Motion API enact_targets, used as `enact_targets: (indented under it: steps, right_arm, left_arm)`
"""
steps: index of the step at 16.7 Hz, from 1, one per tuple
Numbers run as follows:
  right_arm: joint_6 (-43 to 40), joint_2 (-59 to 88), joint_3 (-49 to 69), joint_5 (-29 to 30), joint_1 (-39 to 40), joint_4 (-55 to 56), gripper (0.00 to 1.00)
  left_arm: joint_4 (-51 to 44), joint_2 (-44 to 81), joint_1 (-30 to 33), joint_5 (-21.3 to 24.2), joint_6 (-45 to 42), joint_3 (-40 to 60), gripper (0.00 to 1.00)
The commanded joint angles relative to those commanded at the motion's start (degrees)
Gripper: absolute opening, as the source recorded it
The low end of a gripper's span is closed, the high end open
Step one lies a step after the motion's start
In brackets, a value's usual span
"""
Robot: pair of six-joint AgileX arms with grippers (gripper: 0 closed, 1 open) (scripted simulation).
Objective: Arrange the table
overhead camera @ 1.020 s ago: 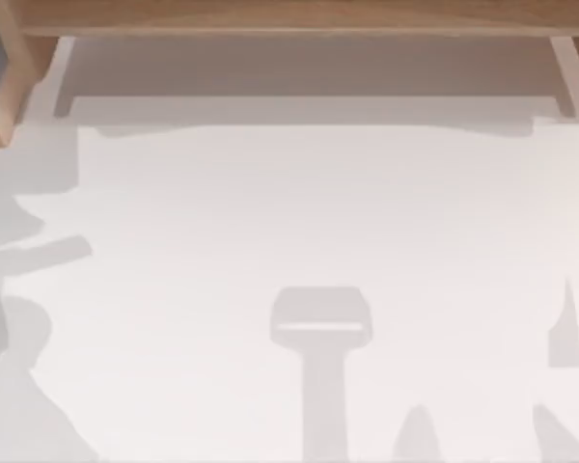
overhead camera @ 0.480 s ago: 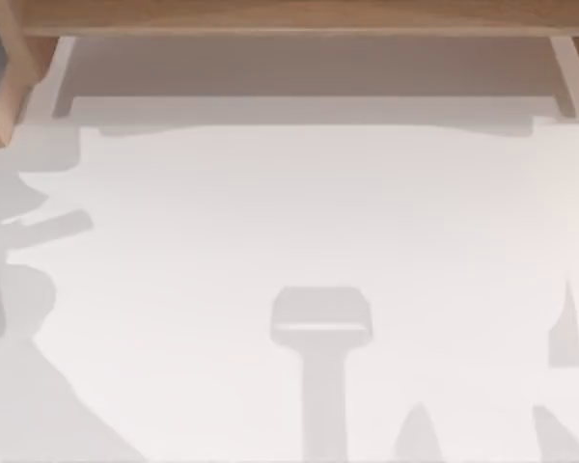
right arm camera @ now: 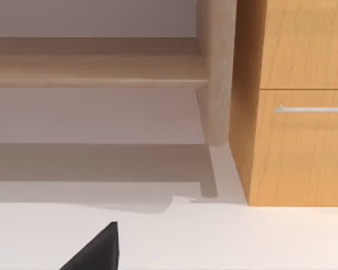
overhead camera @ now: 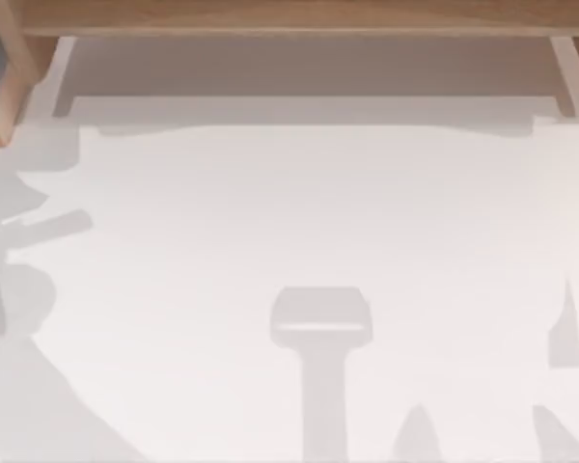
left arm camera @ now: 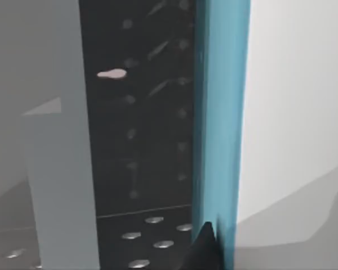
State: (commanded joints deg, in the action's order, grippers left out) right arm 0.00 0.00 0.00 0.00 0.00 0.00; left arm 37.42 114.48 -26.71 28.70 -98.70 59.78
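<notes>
Looking down, I see the white counter (overhead camera: pixel 299 212) spreading below the wooden shelf frame (overhead camera: pixel 289 17). My left gripper (left arm camera: pixel 204 247) sits against a blue panel (left arm camera: pixel 219 112); its spread I cannot tell. My right gripper (right arm camera: pixel 96 250) faces a drawer (right arm camera: pixel 304 143); likewise unclear.

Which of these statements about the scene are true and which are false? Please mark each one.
1. The table has a plain white top. True.
2. A red bowl stands in the middle of the table. False: the top view shows bare white surface with grey shadows there.
3. A light-brown wooden shelf runs along the far edge of the table in the top view. True.
4. The cabinet in the right wrist view has a drawer with a round black knob. False: the handle is a thin silver bar.
5. The left wrist view shows a blue upright panel beside a dark board with holes. True.
</notes>
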Motion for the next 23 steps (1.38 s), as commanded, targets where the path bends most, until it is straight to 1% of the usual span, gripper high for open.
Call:
enact_targets:
  steps: [8, 9, 18, 23]
  right_arm:
    - [0.0, 0.0, 0.0, 0.0, 0.0, 0.0, 1.00]
    - [0.0, 0.0, 0.0, 0.0, 0.0, 0.0, 1.00]
    - [0.0, 0.0, 0.0, 0.0, 0.0, 0.0, 1.00]
    - [0.0, 0.0, 0.0, 0.0, 0.0, 0.0, 1.00]
  left_arm:
    - [0.0, 0.0, 0.0, 0.0, 0.0, 0.0, 0.98]
    - [0.0, 0.0, 0.0, 0.0, 0.0, 0.0, 1.00]
    - [0.1, -0.2, -0.2, 0.1, 0.0, -0.2, 1.00]
    - [1.5, -4.7, -2.2, 1.6, -0.3, -5.1, 1.00]
